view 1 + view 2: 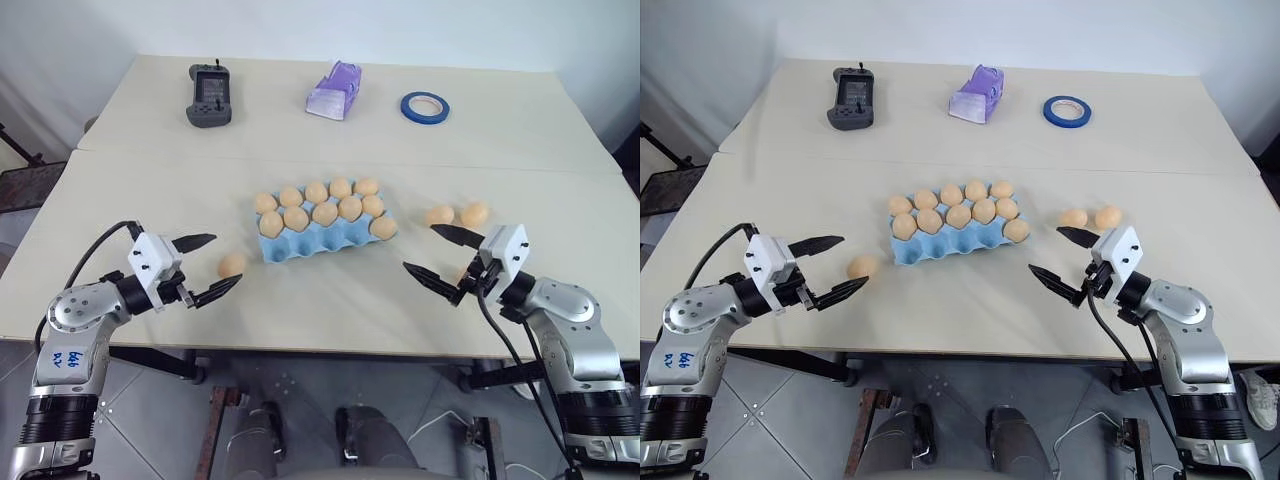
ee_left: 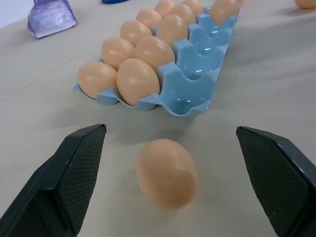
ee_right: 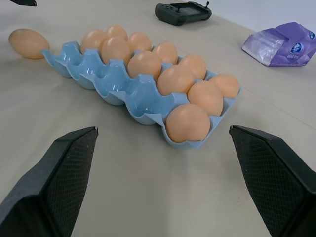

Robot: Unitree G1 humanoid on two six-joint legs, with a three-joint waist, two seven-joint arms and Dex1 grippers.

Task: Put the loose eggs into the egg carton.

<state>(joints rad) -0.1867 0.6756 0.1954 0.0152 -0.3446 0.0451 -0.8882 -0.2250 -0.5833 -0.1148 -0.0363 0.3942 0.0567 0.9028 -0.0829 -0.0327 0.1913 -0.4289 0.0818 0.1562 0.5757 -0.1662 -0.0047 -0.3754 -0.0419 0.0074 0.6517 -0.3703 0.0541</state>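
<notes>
Nearest the camera, the left gripper [image 1: 206,268] hovers over the pale beige table [image 1: 320,310] with its two black fingers spread wide and nothing between them; a pale orange-tan loose egg [image 1: 232,264] lies on the table just ahead of its fingertips, on the robot's-left side of the light-blue moulded egg carton [image 1: 320,243]. The right gripper [image 1: 437,258] hangs on the opposite side of the carton, its black fingers likewise spread apart and holding nothing, pointing toward the carton. The carton sits at the middle of the table; its two far rows are filled with ten eggs, one more egg rests in the near row at the end on the robot's right, and the other near cups stand empty. Two more loose eggs [image 1: 456,214] lie side by side on the table on the robot's-right side of the carton, just beyond the right gripper. Well behind the carton rest a dark grey handheld controller [image 1: 211,96], a lilac plastic packet [image 1: 334,91] and a blue roll of tape [image 1: 425,107].
</notes>
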